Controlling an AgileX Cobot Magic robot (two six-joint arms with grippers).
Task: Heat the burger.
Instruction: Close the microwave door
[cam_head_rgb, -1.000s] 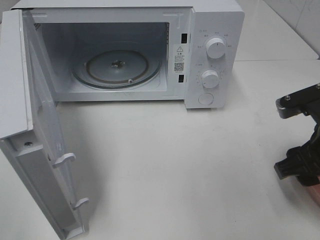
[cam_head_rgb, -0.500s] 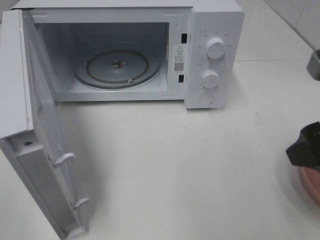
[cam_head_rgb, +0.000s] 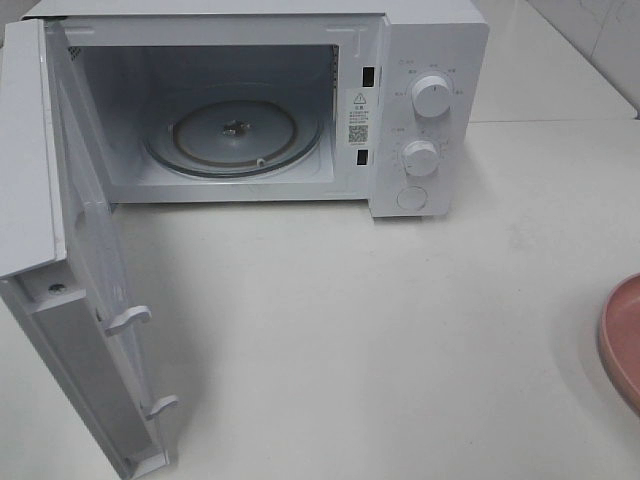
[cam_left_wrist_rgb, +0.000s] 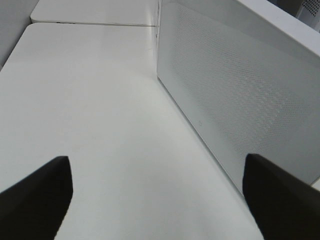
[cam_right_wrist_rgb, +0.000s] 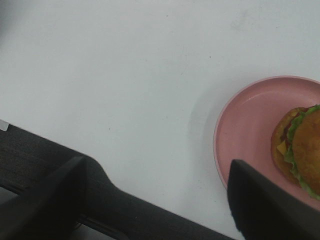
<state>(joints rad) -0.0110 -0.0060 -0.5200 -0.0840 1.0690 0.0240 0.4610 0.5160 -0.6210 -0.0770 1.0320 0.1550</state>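
The burger (cam_right_wrist_rgb: 302, 152), with a golden-brown bun and green lettuce, lies on a round pink plate (cam_right_wrist_rgb: 245, 135) and is partly cut off by the edge of the right wrist view. My right gripper (cam_right_wrist_rgb: 157, 169) is open and empty above the table, beside the plate and apart from it. The white microwave (cam_head_rgb: 430, 60) stands at the back with its door (cam_head_rgb: 90, 270) swung wide open to the left and a bare glass turntable (cam_head_rgb: 235, 130) inside. My left gripper (cam_left_wrist_rgb: 156, 165) is open and empty. Neither gripper shows in the exterior view.
Only the plate's rim (cam_head_rgb: 625, 340) shows at the right edge of the exterior view. The left wrist view shows a white perforated microwave panel (cam_left_wrist_rgb: 240, 90) close beside the gripper. White table (cam_head_rgb: 380, 330) lies in front of the microwave.
My right arm has moved off the right edge of the exterior view, uncovering the pink plate's rim. The microwave and its door have not moved.
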